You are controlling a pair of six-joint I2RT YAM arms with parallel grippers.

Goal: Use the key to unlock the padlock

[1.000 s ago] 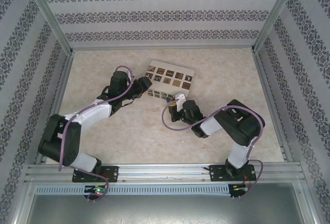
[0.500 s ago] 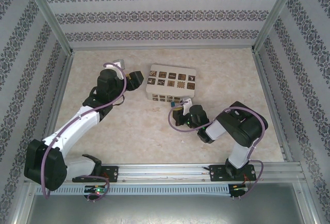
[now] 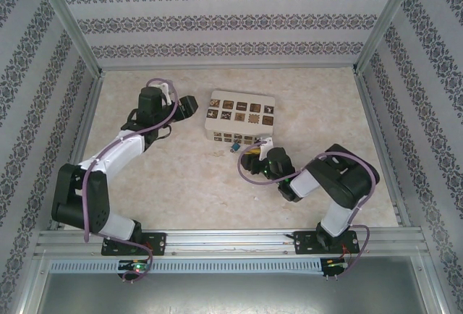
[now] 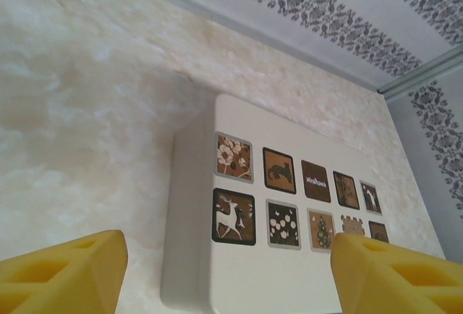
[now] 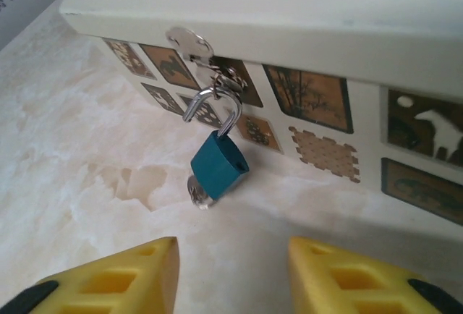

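The blue padlock [image 5: 219,163] hangs by its thin silvery shackle [image 5: 233,115] from the hasp [image 5: 189,43] on the front of the cream box [image 5: 289,10]. The shackle's left end stands free of the body. The silvery key [image 5: 197,192] sticks out under the padlock. My right gripper [image 5: 231,279] is open just short of it, touching nothing. From above, the padlock [image 3: 236,145] lies between the box [image 3: 242,111] and the right gripper [image 3: 252,157]. My left gripper [image 3: 189,105] is open beside the box's left end, and its wrist view looks over the box [image 4: 282,285] between wide jaws [image 4: 224,285].
The box's lid and front carry dark picture tiles [image 4: 233,216]. Patterned walls [image 3: 231,24] and metal frame posts [image 3: 69,21] close in the marble-look table [image 3: 188,176] on three sides. Bare floor lies in front of the box and between the arms.
My right gripper has opened, let go at the padlock and backed off a little toward me. My left gripper has come off the box's left end, moved left and opened wider.
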